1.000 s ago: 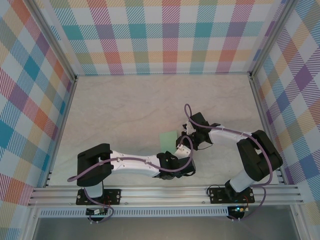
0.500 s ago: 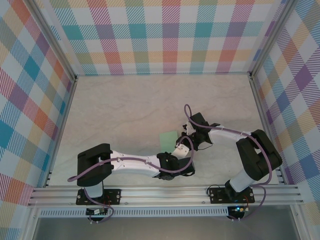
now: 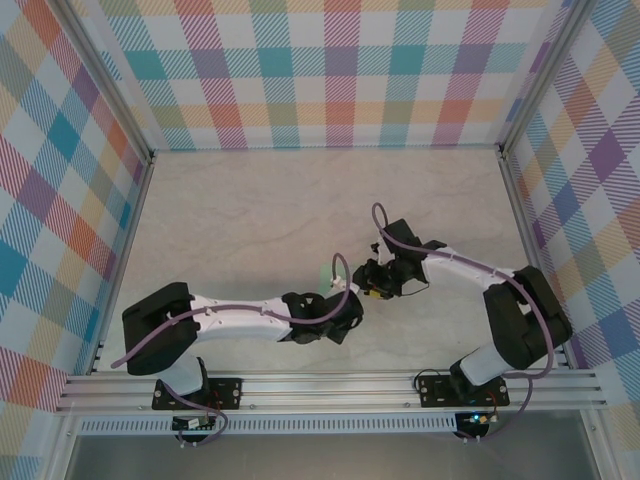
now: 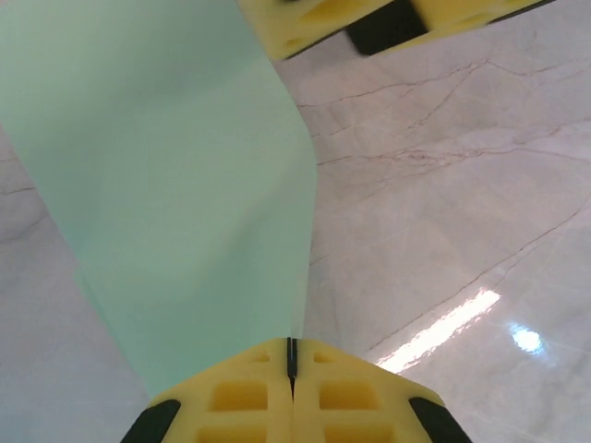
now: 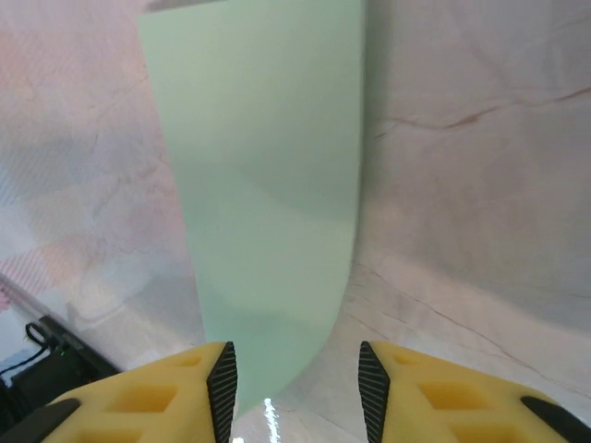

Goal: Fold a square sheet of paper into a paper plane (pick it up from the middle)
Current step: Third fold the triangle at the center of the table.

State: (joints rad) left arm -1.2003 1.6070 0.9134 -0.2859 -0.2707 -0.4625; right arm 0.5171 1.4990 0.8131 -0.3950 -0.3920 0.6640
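**Left end effector pinches the paper plane; right one stands spread at the other end**

In the left wrist view, the left end effector has its yellow fingers pressed together on the near edge of the paper plane, with the thin sheet caught in the seam between them. The mint-green paper rises away from that grip, off the counter, and reaches the yellow fingers of the right end effector at the far end.

In the right wrist view, the right end effector is spread, and the narrow end of the paper plane sits in the gap without being clamped.

The paper's long axis therefore runs from one end effector toward the other. Both are at the paper, but only the left has hold of it, so any next fold or lift depends on that pinch.

The top view places the scene. The left end effector and the right end effector nearly meet around the middle of the counter, a little toward its near edge. Just a sliver of the paper plane peeks out beside them.

That view hides how the fingers stand, which the wrist views show clearly. How far the folding has got is hard to judge, as the creases are too faint to read.
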